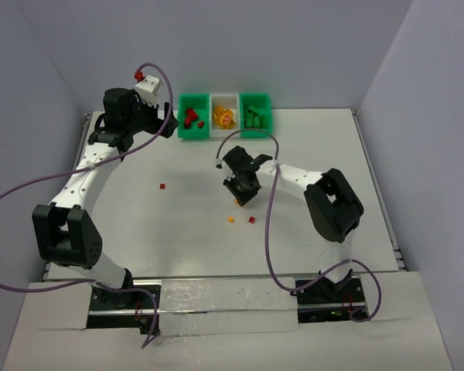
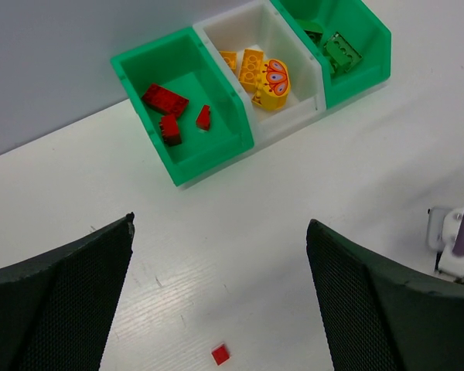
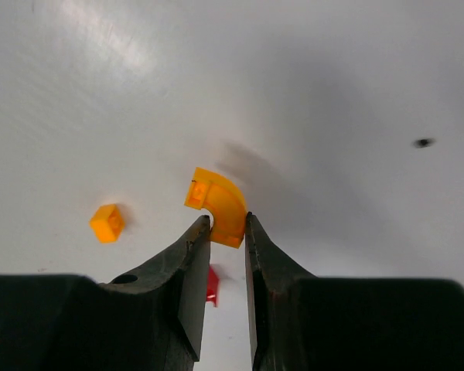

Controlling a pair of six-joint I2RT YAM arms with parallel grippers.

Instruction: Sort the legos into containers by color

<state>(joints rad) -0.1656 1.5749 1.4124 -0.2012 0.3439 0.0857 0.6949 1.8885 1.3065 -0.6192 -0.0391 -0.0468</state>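
The right wrist view alone shows us the right claw [image 3: 226, 221] pinched narrow on one end of a curved orange lego [image 3: 216, 201], which juts out ahead of its tips. Left of that claw, a small orange lego [image 3: 107, 222] lies on the white worktop [image 3: 332, 93]. A red lego [image 3: 213, 284] peeks out between its fingers, lower down.

The left wrist view alone shows us the left claw [image 2: 221, 222] spread wide and empty. A second red lego [image 2: 220, 354] lies on the worktop below its gap. Ahead of this claw stand three joined containers [image 1: 225, 134]. The left green bin [image 2: 209, 164] holds three red legos and the white bin [image 2: 286, 124] holds three orange and yellow ones. The right green bin [image 2: 359, 81] holds green ones we cannot count.

The top view lets us count three loose legos on the worktop: two red and one orange.
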